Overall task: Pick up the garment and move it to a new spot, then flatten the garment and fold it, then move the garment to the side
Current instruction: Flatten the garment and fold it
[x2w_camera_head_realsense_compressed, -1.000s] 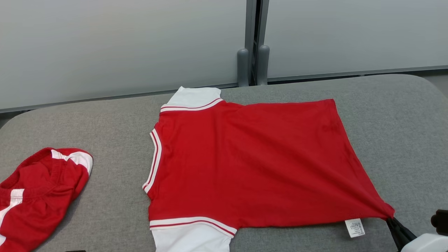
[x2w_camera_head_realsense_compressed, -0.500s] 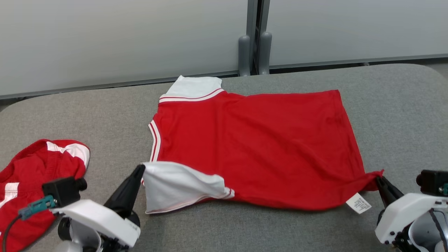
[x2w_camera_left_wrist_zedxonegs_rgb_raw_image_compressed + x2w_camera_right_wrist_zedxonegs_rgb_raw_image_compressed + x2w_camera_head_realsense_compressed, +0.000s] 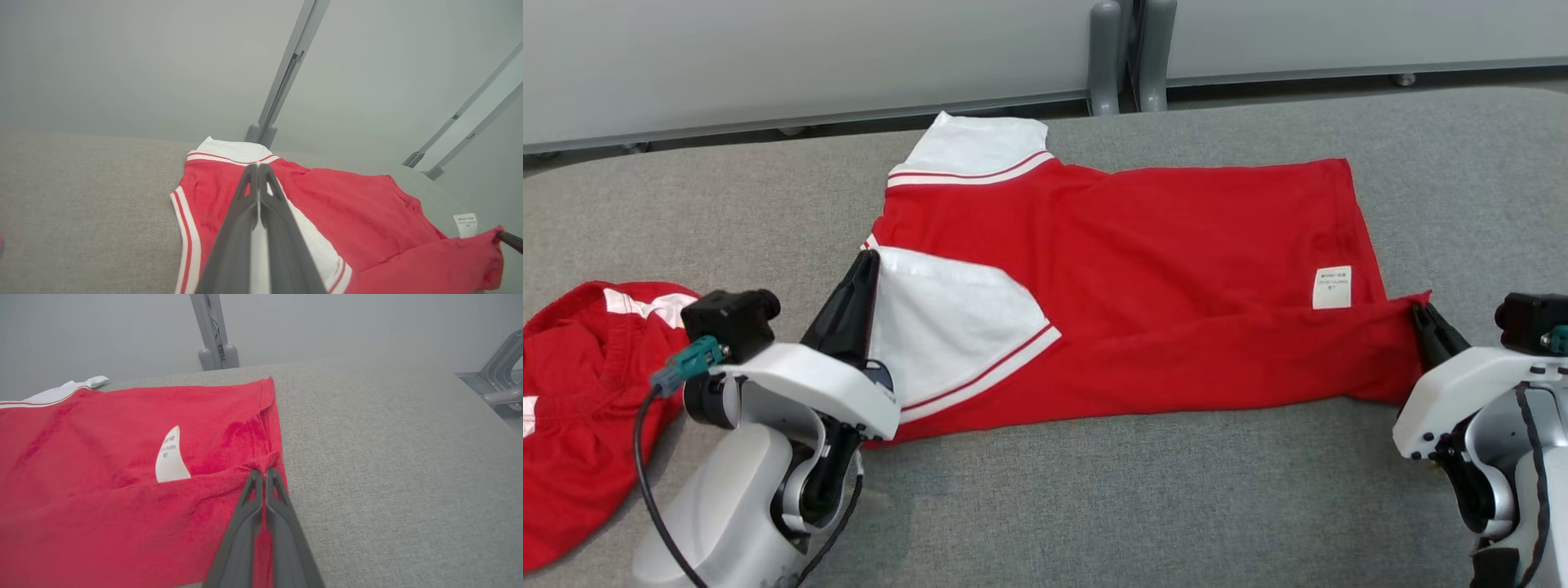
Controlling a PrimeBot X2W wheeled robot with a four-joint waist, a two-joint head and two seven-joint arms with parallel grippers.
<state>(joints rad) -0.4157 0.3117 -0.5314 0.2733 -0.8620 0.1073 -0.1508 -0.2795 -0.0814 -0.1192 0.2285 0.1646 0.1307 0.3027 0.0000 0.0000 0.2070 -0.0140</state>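
We see the red garment point(image 3: 1176, 237) spread across the middle of the grey desk point(image 3: 1094, 506), its near edge folded up over itself. At its 8 o'clock our left fingers point(image 3: 849, 310) are pressed together on the edge of the white sleeve point(image 3: 947, 318). At its 4 o'clock our right fingers point(image 3: 1433, 331) pinch the red hem corner, with the white label point(image 3: 1332, 287) at their 10 o'clock. A second red garment point(image 3: 580, 408) lies apart at 9 o'clock.
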